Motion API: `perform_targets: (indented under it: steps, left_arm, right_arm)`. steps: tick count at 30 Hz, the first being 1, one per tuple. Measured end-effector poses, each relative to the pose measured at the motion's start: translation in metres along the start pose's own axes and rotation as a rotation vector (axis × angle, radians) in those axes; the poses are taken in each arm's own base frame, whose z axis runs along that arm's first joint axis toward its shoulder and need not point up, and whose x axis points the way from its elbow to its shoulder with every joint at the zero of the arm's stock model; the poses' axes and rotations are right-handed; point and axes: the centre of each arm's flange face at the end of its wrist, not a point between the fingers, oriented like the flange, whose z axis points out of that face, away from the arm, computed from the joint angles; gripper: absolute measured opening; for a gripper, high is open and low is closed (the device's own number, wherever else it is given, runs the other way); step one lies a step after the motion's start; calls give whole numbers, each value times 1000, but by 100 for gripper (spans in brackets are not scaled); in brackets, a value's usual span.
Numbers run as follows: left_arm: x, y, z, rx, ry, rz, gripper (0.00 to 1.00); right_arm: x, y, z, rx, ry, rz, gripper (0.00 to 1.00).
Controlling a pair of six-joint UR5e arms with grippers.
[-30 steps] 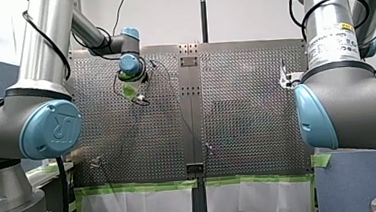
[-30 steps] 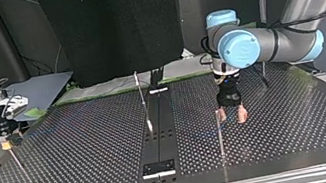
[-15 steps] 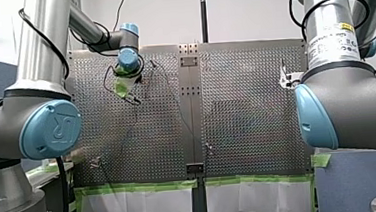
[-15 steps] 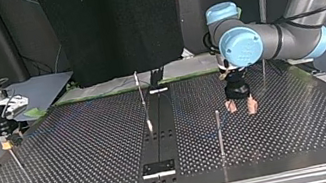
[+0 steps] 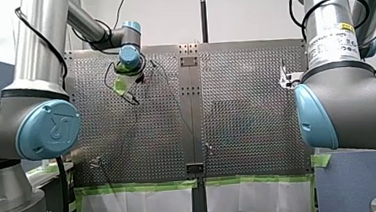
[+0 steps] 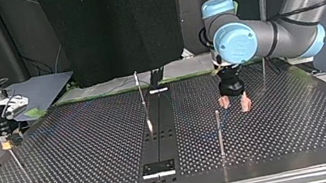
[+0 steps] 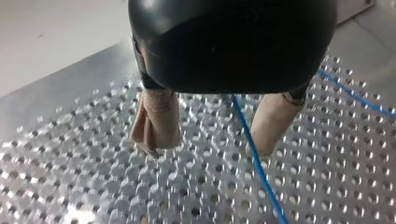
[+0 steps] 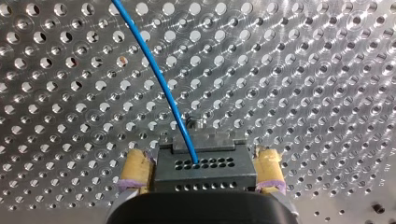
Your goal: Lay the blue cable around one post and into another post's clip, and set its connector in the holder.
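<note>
In the top view, nearest the camera, a small black rectangular plate (image 6: pixel 159 168) lies flat on the dark centre strip of the perforated metal desk (image 6: pixel 85 151). Just right of it and a little farther back, a slim upright metal post (image 6: pixel 218 130) stands on the desk. Just beyond that post, slightly to its right, my left gripper (image 6: pixel 235 105) hangs pointing down at the desk. Its two beige-padded fingers (image 6: pixel 245 103) are spread wide and grip nothing. The left wrist view agrees: the beige fingers stand well apart above the holes, and the thin blue cable (image 7: pixel 254 158) runs along the desk through the gap, closer to one finger than the other. Whether it touches that finger I cannot tell. Farther back, at the centre of the top view, a second thin metal post (image 6: pixel 141 98) rises from the desk, tilted slightly. At that view's left my right gripper (image 6: pixel 6 143) hangs low over the desk near its side edge. In the right wrist view its yellow-padded fingers (image 8: pixel 135 169) clamp the two sides of a dark grey block connector (image 8: pixel 205 168) with rows of small holes. The blue cable leaves one of those holes and curves away ahead of the gripper, over the desk.
</note>
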Motion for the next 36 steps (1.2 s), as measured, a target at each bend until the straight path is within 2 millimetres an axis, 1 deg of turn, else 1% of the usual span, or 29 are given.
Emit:
perform_targets:
  steps: [3,6,17,28,32,36]
  left_arm:
    - [-3,-7,-7,13,1,12,100]
    - [-5,-10,-13,10,9,28,100]
    - [2,-13,-29,-11,51,79,100]
    - [-8,-36,-58,39,55,105,100]
    - [-2,-42,-70,55,93,131,100]
    - [10,-49,-82,77,132,145,100]
  right_arm:
    - [0,0,0,0,0,0,99]
    - [0,0,0,0,0,0,99]
    - [0,0,0,0,2,-1,99]
    - [0,0,0,-1,3,-1,99]
    - [0,0,0,-1,2,0,99]
    - [0,0,0,-1,2,1,99]
